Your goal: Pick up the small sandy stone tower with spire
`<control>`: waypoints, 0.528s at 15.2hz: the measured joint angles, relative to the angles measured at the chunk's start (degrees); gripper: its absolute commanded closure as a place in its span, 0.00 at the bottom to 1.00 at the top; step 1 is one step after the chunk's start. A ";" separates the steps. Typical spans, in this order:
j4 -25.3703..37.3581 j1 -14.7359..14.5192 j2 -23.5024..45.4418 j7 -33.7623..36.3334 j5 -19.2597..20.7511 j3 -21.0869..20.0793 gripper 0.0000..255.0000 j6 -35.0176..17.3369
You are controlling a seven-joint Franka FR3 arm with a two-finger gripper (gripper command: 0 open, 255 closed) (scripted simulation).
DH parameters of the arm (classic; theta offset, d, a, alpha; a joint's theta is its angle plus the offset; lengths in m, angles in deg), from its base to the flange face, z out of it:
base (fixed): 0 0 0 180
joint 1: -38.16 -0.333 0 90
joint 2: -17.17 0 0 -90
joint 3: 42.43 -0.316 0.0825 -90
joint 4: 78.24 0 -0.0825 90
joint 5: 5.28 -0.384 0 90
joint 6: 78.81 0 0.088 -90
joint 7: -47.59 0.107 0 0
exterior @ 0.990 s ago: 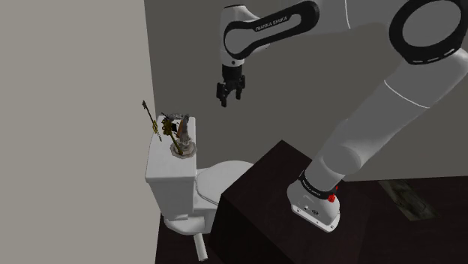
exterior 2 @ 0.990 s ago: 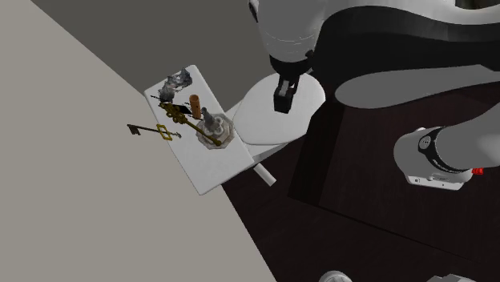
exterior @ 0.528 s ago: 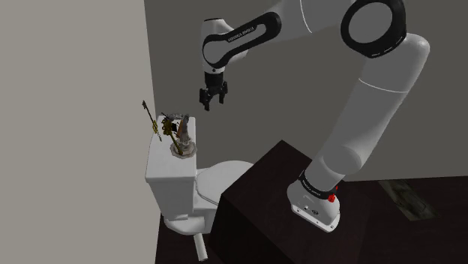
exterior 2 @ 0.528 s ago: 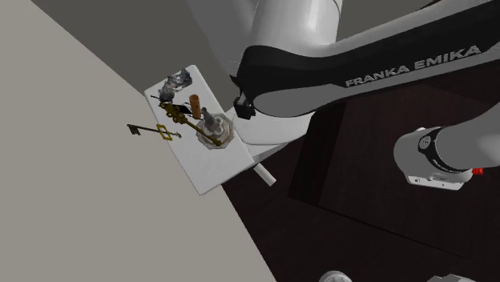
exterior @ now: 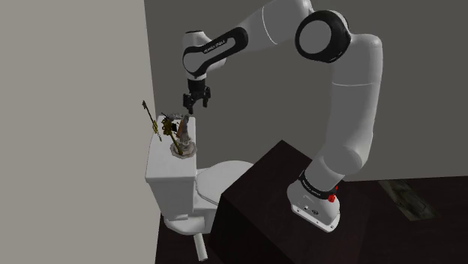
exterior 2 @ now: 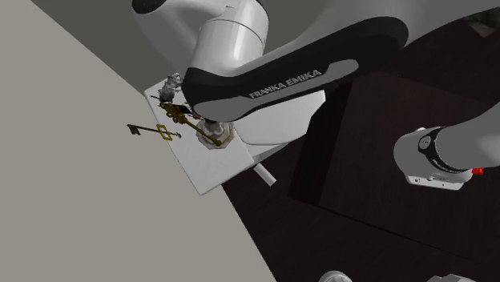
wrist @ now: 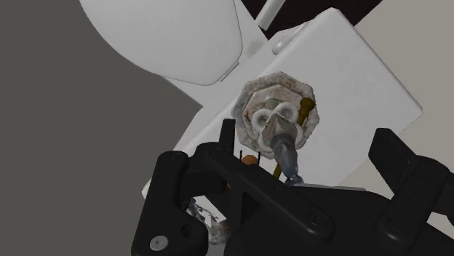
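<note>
The all-black two-finger claw (exterior: 196, 103) hangs above the white toilet tank lid (exterior 2: 215, 175). Its fingers are spread wide and it grips nothing. The small sandy-grey stone tower with a pointed spire (wrist: 275, 120) stands upright on an octagonal base on that lid, below the claw and apart from it. In the wrist view it sits between the fingers, untouched. Ornate golden keys (exterior 2: 154, 130) lie just beside the tower, and one juts past the lid's left edge against the pale wall (exterior: 71, 112).

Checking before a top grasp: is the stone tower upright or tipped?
Upright: the stone tower stands base-down on the toilet tank lid, spire up.
</note>
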 measured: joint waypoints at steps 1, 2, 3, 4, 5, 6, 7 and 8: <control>2.70 -0.19 2.53 0.02 0.07 -0.03 0.00 0.15; 5.78 -0.25 5.19 -0.16 0.13 0.00 0.00 0.52; 7.59 -0.35 7.07 -0.23 0.16 -0.02 0.00 0.41; 11.25 -0.46 10.07 -0.38 0.22 0.01 0.00 1.01; 14.36 -0.65 12.44 -0.40 0.23 -0.01 0.00 1.74; 17.22 -0.89 14.97 -0.36 0.29 -0.02 0.00 1.97; 18.56 -1.05 16.25 -0.30 0.31 -0.04 0.00 2.07; 19.00 -1.12 16.90 -0.28 0.33 -0.05 0.00 1.84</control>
